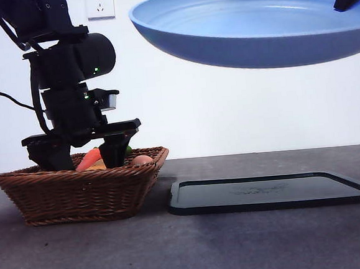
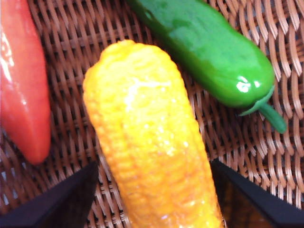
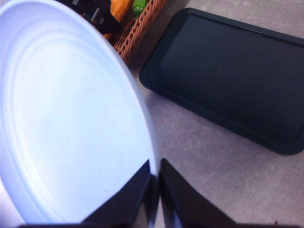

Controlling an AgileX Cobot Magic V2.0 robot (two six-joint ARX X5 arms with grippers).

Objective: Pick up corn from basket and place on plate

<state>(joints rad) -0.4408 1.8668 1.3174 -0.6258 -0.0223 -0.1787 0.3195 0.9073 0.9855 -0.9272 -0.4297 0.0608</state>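
Observation:
The corn (image 2: 147, 137), a ridged orange-yellow cob, lies on the floor of the brown wicker basket (image 1: 78, 192). My left gripper (image 2: 153, 166) is lowered into the basket and stands open, one jaw on each side of the cob, not pressing on it. In the front view that gripper (image 1: 85, 157) reaches down behind the basket's rim. The light-blue plate (image 1: 253, 35) hangs high in the air over the table's right half. My right gripper (image 3: 156, 178) is shut on the rim of the plate (image 3: 71, 118).
A red-orange carrot (image 2: 21, 85) and a green chili pepper lie beside the corn in the basket. A small tan ball (image 1: 141, 160) peeks over the rim. A flat black tray (image 1: 272, 192) lies on the grey table right of the basket.

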